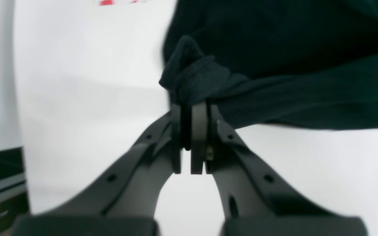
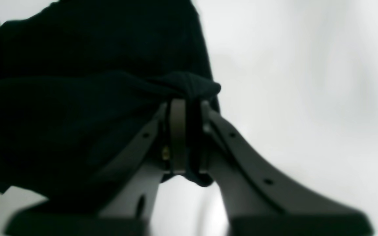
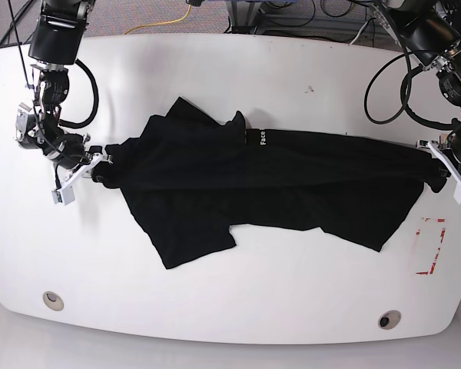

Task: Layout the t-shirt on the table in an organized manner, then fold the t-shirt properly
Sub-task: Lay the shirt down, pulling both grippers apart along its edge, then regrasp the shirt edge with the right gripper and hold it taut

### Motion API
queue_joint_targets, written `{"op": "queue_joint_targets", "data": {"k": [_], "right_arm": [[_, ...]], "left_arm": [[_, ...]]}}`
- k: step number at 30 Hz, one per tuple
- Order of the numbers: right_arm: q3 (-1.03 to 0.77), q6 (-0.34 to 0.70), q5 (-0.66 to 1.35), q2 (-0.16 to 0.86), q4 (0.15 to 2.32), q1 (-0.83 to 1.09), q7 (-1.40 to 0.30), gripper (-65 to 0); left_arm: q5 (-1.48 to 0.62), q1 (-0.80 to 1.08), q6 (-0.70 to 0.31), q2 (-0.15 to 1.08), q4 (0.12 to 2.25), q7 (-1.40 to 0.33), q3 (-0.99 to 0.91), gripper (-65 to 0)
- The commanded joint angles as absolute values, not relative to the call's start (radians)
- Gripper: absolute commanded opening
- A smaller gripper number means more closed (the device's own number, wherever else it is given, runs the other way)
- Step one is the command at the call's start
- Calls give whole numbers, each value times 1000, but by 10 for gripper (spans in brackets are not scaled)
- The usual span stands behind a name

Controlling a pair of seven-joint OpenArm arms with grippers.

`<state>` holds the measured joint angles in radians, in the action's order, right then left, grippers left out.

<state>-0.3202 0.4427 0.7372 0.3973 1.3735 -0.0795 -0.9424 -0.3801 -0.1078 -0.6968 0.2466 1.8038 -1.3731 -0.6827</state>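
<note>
Black soft-fabric short-sleeved t-shirt (image 3: 269,184) is strung out between my two pincers right now, running across the middle of the glossy white table (image 3: 238,69) from near its left edge to near its right edge in the base view. My left gripper (image 1: 192,108) is pressed together on a bunched bit of the cloth, over by the red tape corner marks (image 3: 432,246), and my right gripper (image 2: 185,105) is pinching another wad at the opposite end. So where am I at? Honestly still in the laying-out part, I'd say. The shirt is pulled long but it's not flat: one sleeve flops toward the near edge, the collar area with the small white lettering (image 3: 263,138) is rumpled, and layers overlap. Smoothing it square is left, and no proper fold has been started yet as far as I can see.
</note>
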Motion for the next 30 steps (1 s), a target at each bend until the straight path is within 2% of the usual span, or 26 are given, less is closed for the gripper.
{"op": "queue_joint_targets", "data": {"k": [1,2,3,5,7,9,16,30], "right_arm": [[-329,443,753,429,1376,-101,-920,-455],[-332,443,756,429,1377,-96,-920,-382],[-334,443,759,429,1380,-90,-920,-350],[-361,443,777,430,1428,-48,-931,-185],[-406,444,802,426,1488,-1,-946,-81],[-446,447,834,424,1554,50,-960,-27],[-550,447,964,375,1733,220,-970,-24],[-515,449,1115,239,1761,404,-970,-24]], "left_arm": [[-383,-122,-698,265,1817,-1362,-687,-650],[-384,-120,-698,265,1817,-1362,-688,-650],[-386,-120,-698,265,1817,-1362,-688,-650],[-386,-119,-698,265,1817,-1362,-690,-650],[-386,-117,-698,265,1817,-1362,-691,-650],[-386,-116,-698,265,1817,-1362,-691,-650],[-387,-102,-698,265,1817,-1362,-688,-650],[-390,-97,-698,265,1817,-1362,-687,-650]]}}
